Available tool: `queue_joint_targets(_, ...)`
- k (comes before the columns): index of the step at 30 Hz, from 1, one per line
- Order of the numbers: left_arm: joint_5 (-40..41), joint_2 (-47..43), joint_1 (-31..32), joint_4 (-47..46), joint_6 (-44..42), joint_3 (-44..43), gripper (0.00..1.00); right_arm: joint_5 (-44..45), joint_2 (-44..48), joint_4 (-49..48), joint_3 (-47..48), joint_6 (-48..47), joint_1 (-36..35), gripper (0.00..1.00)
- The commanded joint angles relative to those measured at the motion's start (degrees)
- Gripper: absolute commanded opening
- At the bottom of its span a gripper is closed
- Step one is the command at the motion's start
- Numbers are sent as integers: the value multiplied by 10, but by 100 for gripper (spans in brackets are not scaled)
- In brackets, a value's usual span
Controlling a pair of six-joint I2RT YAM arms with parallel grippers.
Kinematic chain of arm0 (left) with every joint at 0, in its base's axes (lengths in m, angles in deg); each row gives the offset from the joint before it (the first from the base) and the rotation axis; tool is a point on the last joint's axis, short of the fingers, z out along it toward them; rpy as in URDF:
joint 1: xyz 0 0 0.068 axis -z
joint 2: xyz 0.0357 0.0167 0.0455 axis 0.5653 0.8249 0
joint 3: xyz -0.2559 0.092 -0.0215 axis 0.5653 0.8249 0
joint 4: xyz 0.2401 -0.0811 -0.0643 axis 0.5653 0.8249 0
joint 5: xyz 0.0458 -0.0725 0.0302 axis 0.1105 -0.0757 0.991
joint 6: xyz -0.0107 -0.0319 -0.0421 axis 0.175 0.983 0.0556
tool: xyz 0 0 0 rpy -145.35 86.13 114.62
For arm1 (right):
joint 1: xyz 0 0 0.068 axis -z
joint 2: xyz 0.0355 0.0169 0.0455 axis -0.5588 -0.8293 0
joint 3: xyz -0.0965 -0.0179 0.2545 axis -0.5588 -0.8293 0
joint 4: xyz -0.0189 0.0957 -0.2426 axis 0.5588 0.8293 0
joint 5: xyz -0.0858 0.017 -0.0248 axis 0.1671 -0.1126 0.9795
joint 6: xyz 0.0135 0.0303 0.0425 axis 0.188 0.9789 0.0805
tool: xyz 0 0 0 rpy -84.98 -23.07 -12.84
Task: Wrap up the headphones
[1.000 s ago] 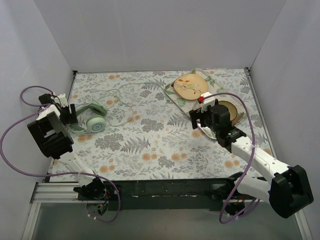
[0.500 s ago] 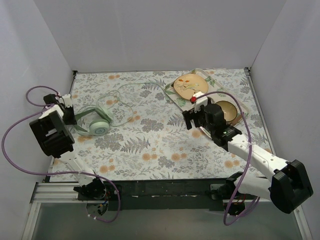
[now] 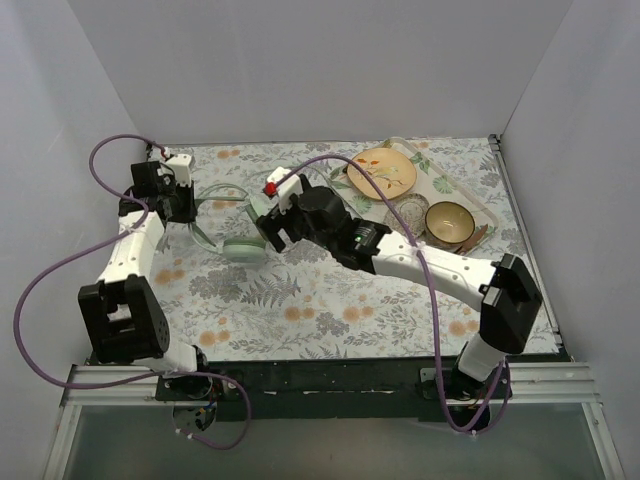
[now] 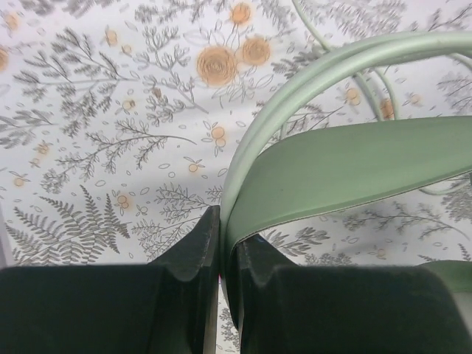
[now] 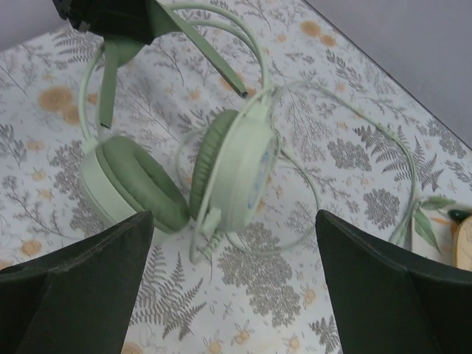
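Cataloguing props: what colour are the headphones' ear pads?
The ear pads are muted sage green, darker than the pale mint cups; clearest in the right wrist view.

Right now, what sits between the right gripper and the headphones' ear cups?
Right wrist view: nothing foreign. Ahead of the open right gripper, only floral tablecloth and a loop of the headphones' own cable lie before the ear cups.

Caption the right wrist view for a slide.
Right gripper, jaws open, hovers over mint headphones; left gripper pinches their headband.
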Motion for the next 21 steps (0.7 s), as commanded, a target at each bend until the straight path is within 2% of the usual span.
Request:
queue_joint_targets(1, 5, -69, 23, 4, 35, 3, 0, 13, -54, 20, 104, 30, -9, 99)
queue_joint_targets(12, -1, -114, 35, 23, 59, -2, 0, 65, -186, 128, 227, 82, -10, 99)
queue_joint_targets(16, -6, -127, 35, 22, 62, 3, 0, 84, -210, 141, 227, 101, -2, 98)
queue_joint_targets(18, -8, -132, 36, 22, 62, 7, 0, 82, -211, 131, 217, 105, 3, 94)
queue_joint_targets(21, -18, -132, 35, 18, 62, 16, 0, 72, -209, 116, 199, 101, 5, 74)
